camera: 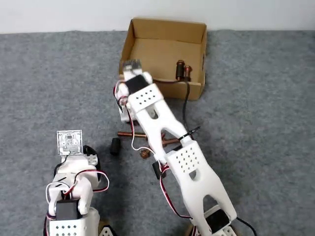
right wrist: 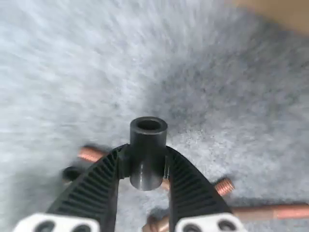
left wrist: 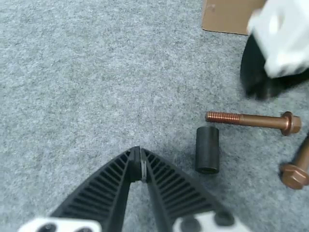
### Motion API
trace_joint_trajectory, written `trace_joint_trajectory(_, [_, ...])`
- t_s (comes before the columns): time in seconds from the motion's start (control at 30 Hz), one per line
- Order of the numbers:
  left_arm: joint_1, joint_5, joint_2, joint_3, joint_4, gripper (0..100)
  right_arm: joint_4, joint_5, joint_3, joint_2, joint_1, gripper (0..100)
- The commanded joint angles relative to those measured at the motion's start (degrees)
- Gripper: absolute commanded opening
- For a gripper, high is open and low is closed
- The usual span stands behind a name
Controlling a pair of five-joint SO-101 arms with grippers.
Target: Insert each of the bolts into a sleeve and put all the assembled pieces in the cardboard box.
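My right gripper [right wrist: 146, 157] is shut on a black sleeve [right wrist: 148, 137], held upright with its open bore showing, above several copper bolts [right wrist: 270, 211] on the grey carpet. In the high view this arm [camera: 147, 101] stretches to just in front of the cardboard box [camera: 194, 91], which holds two copper bolts. My left gripper [left wrist: 138, 164] is shut on nothing, low over the carpet. Beside it lie a second black sleeve [left wrist: 207, 149] and a long bolt [left wrist: 251, 121]. Another bolt head [left wrist: 293, 175] lies near them.
On the carpet in front of the box lie the loose sleeve [camera: 115, 146] and the bolts [camera: 129, 133], partly under the right arm. The right arm's white and black end [left wrist: 277, 38] hangs near a corner of the box [left wrist: 227, 17]. Open carpet extends left.
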Motion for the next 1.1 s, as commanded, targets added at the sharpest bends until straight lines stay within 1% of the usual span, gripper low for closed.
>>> trace_joint_trajectory(0.0, [-0.3,-0.3,0.1,-0.3,-1.5,0,2.5,-0.8,-0.1,-11.8,-0.2,0.8])
trace_joint_trajectory(0.13, [-0.3,-0.3,0.1,-0.3,-1.6,0,2.6,-1.1,6.9,-21.1,-0.1,0.7])
trace_joint_trajectory(0.23, [-0.3,-0.3,0.1,-0.3,-2.3,0,2.5,-2.1,18.1,-29.9,0.0,0.7])
trace_joint_trajectory(0.33, [-0.3,-0.3,0.2,-0.3,-2.3,0,2.2,-3.6,29.3,-38.9,1.6,0.7])
trace_joint_trajectory(0.6, [-0.1,-0.3,0.2,-0.3,-2.3,0,-0.1,-3.8,48.7,-58.2,12.3,0.7])
trace_joint_trajectory(0.8, [0.3,-0.3,0.3,-0.3,-2.0,0,-0.7,-3.8,61.9,-74.0,18.1,0.7])
trace_joint_trajectory(0.9, [0.4,-0.2,0.3,-0.3,-2.0,0,-3.9,-3.8,71.0,-82.9,22.3,0.7])
trace_joint_trajectory(1.07, [3.3,-0.3,0.3,-0.3,-1.8,1,-13.1,-3.4,90.0,-98.5,29.0,0.7])
